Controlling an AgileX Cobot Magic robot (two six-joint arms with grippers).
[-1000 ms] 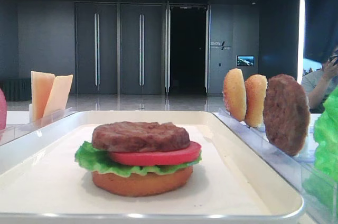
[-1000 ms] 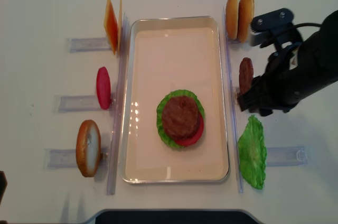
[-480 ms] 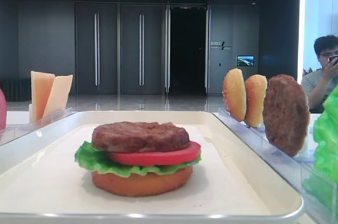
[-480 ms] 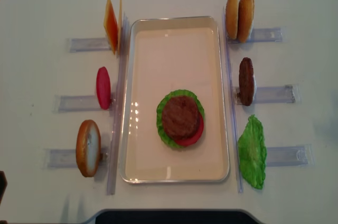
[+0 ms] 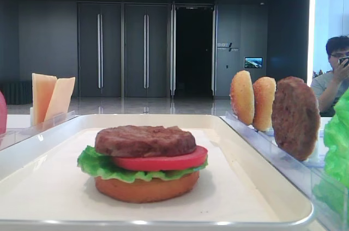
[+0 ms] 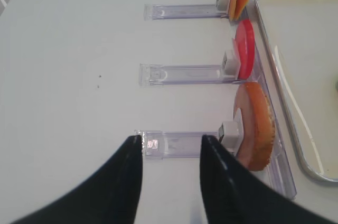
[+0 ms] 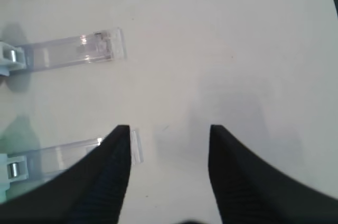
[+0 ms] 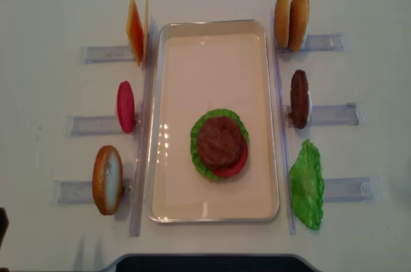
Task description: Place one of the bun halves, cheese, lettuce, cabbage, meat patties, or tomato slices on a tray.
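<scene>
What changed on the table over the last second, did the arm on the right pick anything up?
The right arm pulled back out of the overhead view; a second ago it hung beside the spare meat patty. It took nothing: its right pincer is open and empty over bare table. The patty, lettuce leaf, bun halves and the burger stack on the tray stayed put.

Large white shallow tray (image 5: 262,157) holds stack: golden-orange bun half (image 5: 146,186), ruffled green lettuce (image 5: 95,164), red tomato slice (image 5: 163,160), dark brown patty (image 5: 144,140) on top.
</scene>
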